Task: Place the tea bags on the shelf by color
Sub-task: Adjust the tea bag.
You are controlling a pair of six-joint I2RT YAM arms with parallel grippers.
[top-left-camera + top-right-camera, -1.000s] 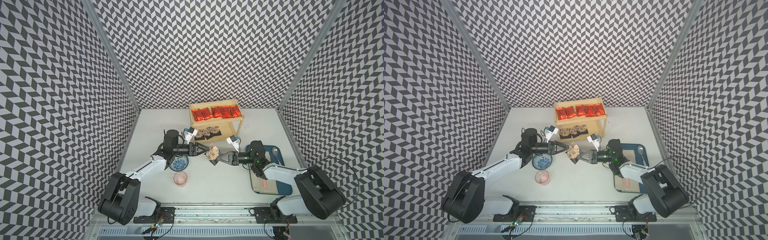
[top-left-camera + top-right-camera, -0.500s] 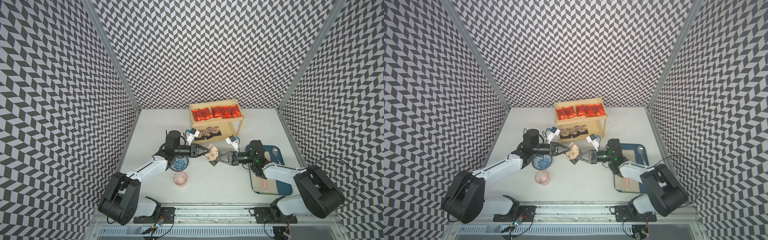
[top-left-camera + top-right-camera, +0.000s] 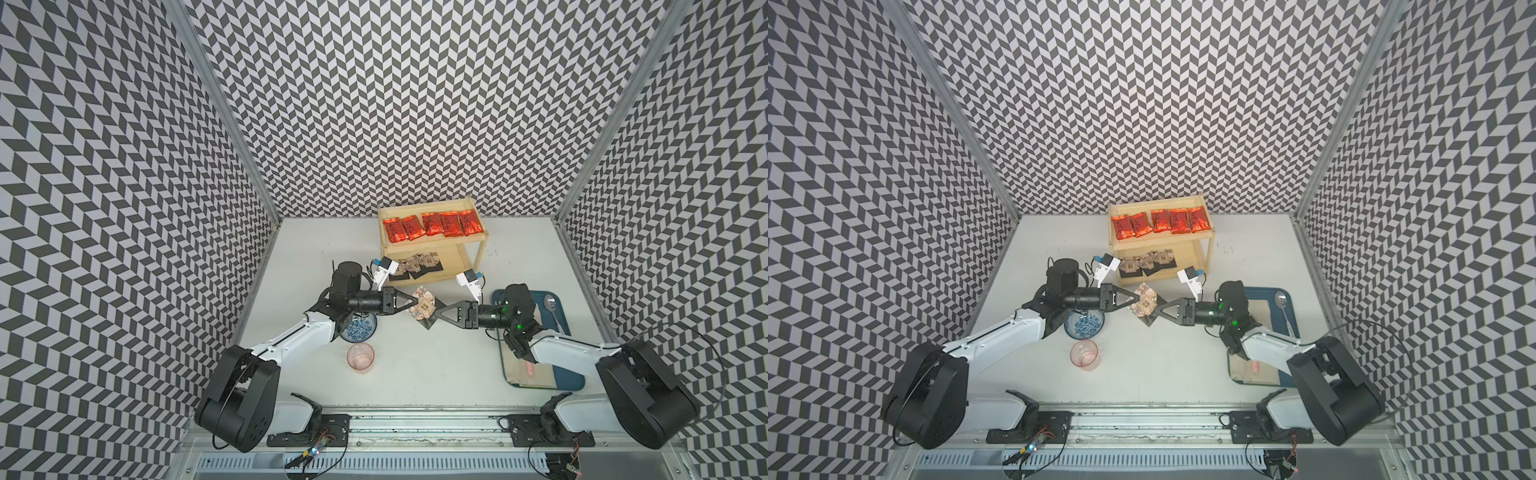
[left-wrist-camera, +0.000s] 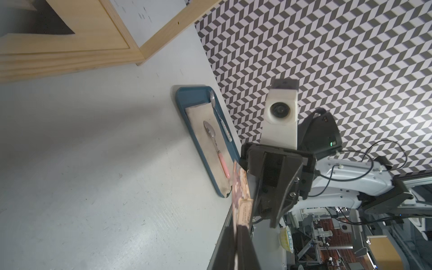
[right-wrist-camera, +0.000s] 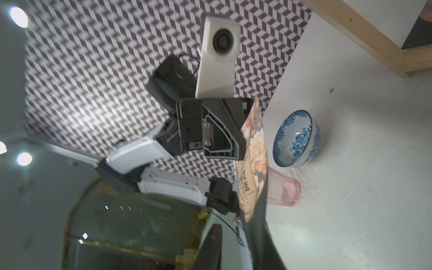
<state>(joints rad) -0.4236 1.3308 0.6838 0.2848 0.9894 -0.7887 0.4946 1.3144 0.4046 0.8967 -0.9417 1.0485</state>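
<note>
Count on the shelf (image 3: pixel 428 205): five red tea bags (image 3: pixel 432 223) lie side by side in one row on the top tier. Three black tea bags (image 3: pixel 415 264) lie on the lower tier, overlapping slightly and bunched toward the left arm's side. The fourth black tea bag (image 3: pixel 423 306) is off the shelf, just in front of the lower tier, between the two tools. It is tilted, with its tan print facing up in both top views, and both wrist views show it clear of the table (image 3: pixel 415 374). Left tool (image 3: pixel 414 302): jaws closed tight on the near edge of this bag; the left wrist view shows the thin packet (image 4: pixel 240 201) pinched between both fingers. Right tool (image 3: pixel 435 316): tip at the bag's opposite corner. In the right wrist view its jaws stand a little apart, with a narrow gap, and the packet (image 5: pixel 256 149) lies against one finger only. The two tools point at each other, tips close together. Other items on the table: one blue patterned bowl (image 3: pixel 365 330), partly under the left arm; one pink cup (image 3: pixel 360 358) just in front of the bowl; and one blue tray (image 4: pixel 187 94) on the right arm's side. The tray carries one beige cloth (image 4: pixel 201 117) and two spoons, one pink-handled (image 4: pixel 210 132) on the cloth and one (image 4: pixel 214 101) along the tray's edge.
</note>
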